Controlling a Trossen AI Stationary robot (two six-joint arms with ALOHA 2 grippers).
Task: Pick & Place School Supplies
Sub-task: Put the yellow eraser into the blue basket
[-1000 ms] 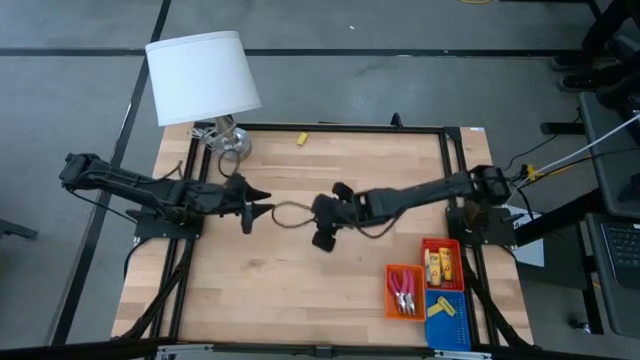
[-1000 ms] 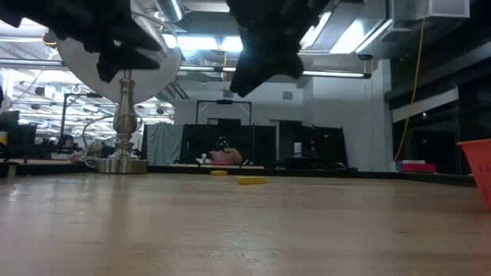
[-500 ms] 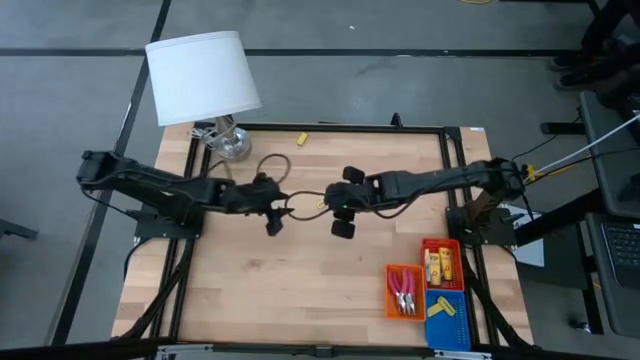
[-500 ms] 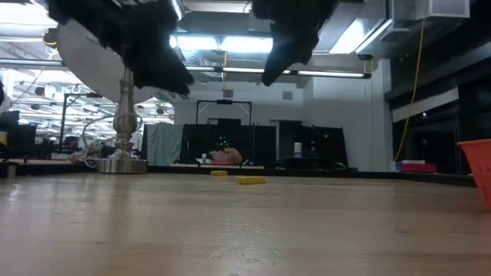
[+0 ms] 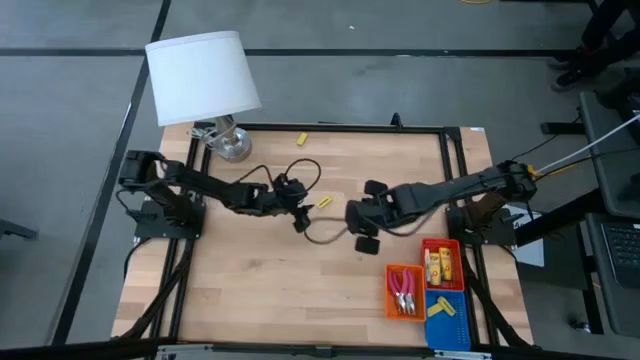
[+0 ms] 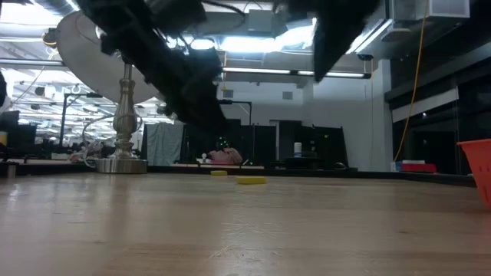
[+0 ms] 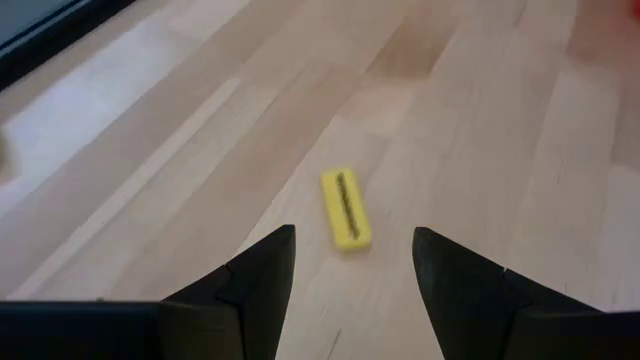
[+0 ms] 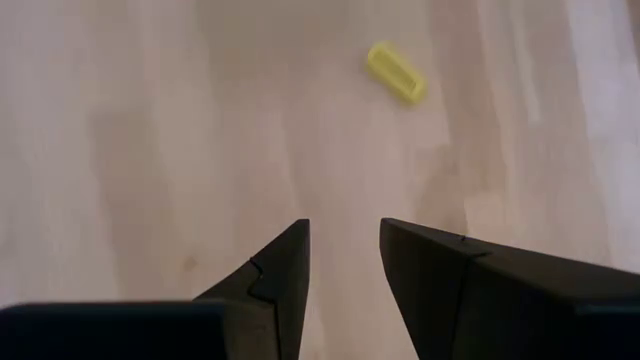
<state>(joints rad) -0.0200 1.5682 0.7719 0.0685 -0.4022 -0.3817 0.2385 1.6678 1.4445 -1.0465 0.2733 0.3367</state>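
Two small yellow blocks lie loose on the table (image 5: 250, 290): one (image 5: 323, 202) near the middle, just ahead of the left gripper (image 5: 300, 218), and another (image 5: 301, 139) at the far edge near the lamp (image 5: 203, 76). Other supplies already sit in the red tray (image 5: 442, 265), orange tray (image 5: 404, 292) and blue tray (image 5: 446, 318) at the near right corner. The step in hand looks like the approach to the middle block: in the left wrist view it (image 7: 346, 209) lies flat between and just beyond the left gripper's (image 7: 354, 262) spread, empty jaws, not yet touched. The right gripper (image 5: 362, 233) hovers nearby over bare wood, its jaws parted by a narrow gap and holding nothing, with the same block (image 8: 395, 72) showing well ahead of it. Next, the left arm probably needs to lower until the jaws straddle the block across its narrow width, then close and carry it toward the trays.
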